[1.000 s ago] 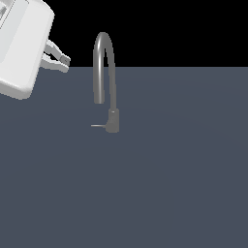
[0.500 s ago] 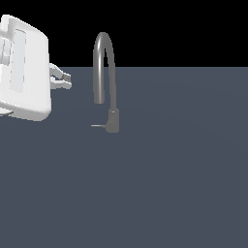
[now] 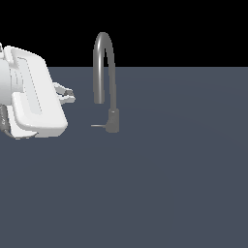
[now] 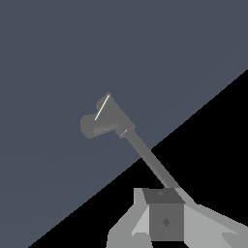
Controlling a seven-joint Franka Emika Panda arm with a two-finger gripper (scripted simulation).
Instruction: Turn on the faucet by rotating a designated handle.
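The faucet [image 3: 103,58] is a slim grey tap with a tall arched spout rising from a short cylindrical base [image 3: 113,121]. The handle [image 3: 98,126] is a thin rod sticking out of the base toward the exterior view's left. My gripper [image 3: 71,95] hangs on that side of the spout, higher than the handle and apart from both. Its fingers look closed together with nothing between them. In the wrist view the faucet base [image 4: 104,122] and the handle [image 4: 100,109] lie ahead of the gripper [image 4: 165,213], with the spout tube [image 4: 150,160] running toward the fingers.
The faucet stands on a flat dark grey surface [image 3: 164,184]. The white hand body [image 3: 31,94] fills the exterior view's left edge. Black background lies beyond the surface's far edge.
The hand has come down and shifted toward the exterior view's right, turning so its fingers point at the faucet. The faucet and handle have not moved.
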